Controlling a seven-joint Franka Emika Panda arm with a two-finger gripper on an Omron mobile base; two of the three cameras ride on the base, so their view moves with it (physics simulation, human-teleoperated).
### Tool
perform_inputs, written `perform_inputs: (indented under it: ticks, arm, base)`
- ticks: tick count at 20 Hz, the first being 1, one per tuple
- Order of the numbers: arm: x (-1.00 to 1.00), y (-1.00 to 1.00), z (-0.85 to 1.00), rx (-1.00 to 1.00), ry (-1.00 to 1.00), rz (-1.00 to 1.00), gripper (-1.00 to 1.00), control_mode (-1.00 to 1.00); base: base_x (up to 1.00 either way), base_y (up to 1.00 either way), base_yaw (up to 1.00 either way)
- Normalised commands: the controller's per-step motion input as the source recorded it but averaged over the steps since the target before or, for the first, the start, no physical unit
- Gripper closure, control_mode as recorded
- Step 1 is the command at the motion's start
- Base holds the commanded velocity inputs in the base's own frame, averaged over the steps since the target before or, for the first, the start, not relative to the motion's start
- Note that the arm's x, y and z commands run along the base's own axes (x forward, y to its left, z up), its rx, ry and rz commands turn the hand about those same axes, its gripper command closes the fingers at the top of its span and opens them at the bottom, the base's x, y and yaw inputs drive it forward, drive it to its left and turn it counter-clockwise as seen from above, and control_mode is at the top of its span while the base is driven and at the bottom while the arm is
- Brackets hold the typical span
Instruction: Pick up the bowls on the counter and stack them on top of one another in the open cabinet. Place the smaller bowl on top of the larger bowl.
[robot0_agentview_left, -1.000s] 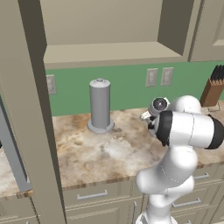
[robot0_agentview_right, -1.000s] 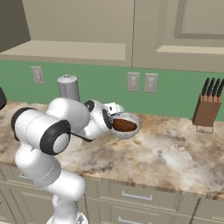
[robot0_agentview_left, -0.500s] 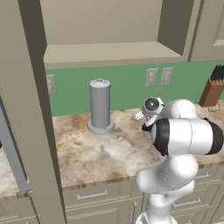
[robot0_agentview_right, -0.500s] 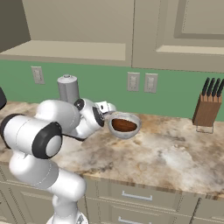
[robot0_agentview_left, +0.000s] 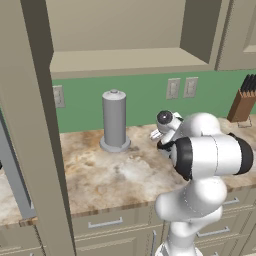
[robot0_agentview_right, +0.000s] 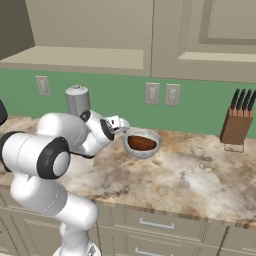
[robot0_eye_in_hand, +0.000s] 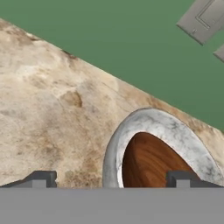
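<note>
The arm reaches low over the worktop (robot0_agentview_right: 200, 175), and the gripper (robot0_eye_in_hand: 109, 178) hangs with its jaws spread wide, holding nothing. In the hand view one fingertip stands over bare stone and the other over the hollow of the bowl (robot0_eye_in_hand: 153, 153), so the near rim lies between them.

That bowl sits on the worktop toward its back edge, near the green wall under the two wall outlets (robot0_agentview_right: 161, 94). In the right base view it (robot0_agentview_right: 142, 143) reads as a pale grey rim around a glossy reddish-brown inside; whether this is one bowl or the brown bowl already nested in the pale one cannot be told from these views. The grey canister (robot0_agentview_left: 114, 120) stands well apart, further along the back edge.

The step in hand appears to be the approach for a first pick: nothing is lifted, and the shelf floor of the open cabinet (robot0_agentview_left: 125, 60) above carries no bowl where it shows.

The next move likely calls for a short descent until the fingers straddle the rim wall, then a firm close before any lift. The smooth, curved rim could slip if pinched shallowly.
</note>
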Motion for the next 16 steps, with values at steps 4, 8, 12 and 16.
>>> perform_inputs:
  ticks: [4,8,12,16]
  arm:
    - [0.04,0.0,0.0,-0.04,0.14,-0.05,-1.0,-1.0]
    - [0.05,0.0,-0.01,-0.01,0.11,-0.04,-1.0,-1.0]
    - [0.06,0.0,-0.06,0.0,0.08,-0.05,-1.0,-1.0]
    - [0.09,0.0,-0.1,0.0,0.03,-0.04,-1.0,-1.0]
  base:
    - [0.0,0.0,0.0]
    - [0.0,0.0,0.0]
    - [0.0,0.0,0.0]
    - [0.0,0.0,0.0]
